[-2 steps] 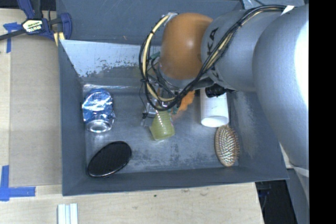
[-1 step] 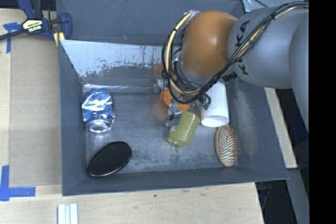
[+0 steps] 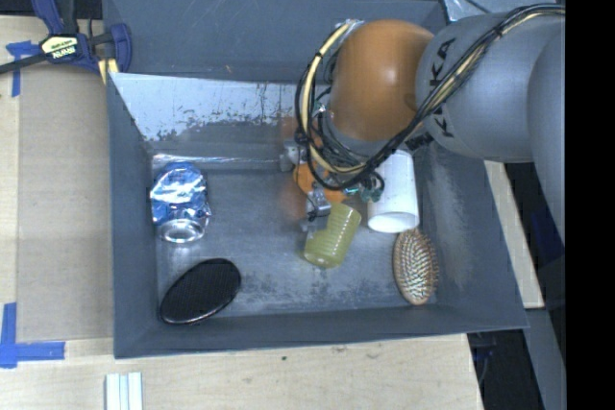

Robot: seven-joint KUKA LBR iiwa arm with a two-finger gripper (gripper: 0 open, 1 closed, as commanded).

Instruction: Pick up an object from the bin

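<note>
My gripper [image 3: 314, 205] hangs low in the middle of the bin, mostly hidden under the arm's wrist. Its tip is right at the upper left end of a yellow-green cylinder [image 3: 332, 235] that lies tilted on the bin floor. A white cylinder [image 3: 396, 197] lies just right of it, partly under the arm. A small orange thing [image 3: 302, 179] shows at the gripper's left side, and I cannot tell whether it touches the gripper.
A crumpled blue and silver bottle [image 3: 180, 200] lies at the left. A black oval thing [image 3: 200, 291] rests at the front left corner. A wooden hairbrush [image 3: 415, 266] lies at the front right. The arm covers the bin's back right.
</note>
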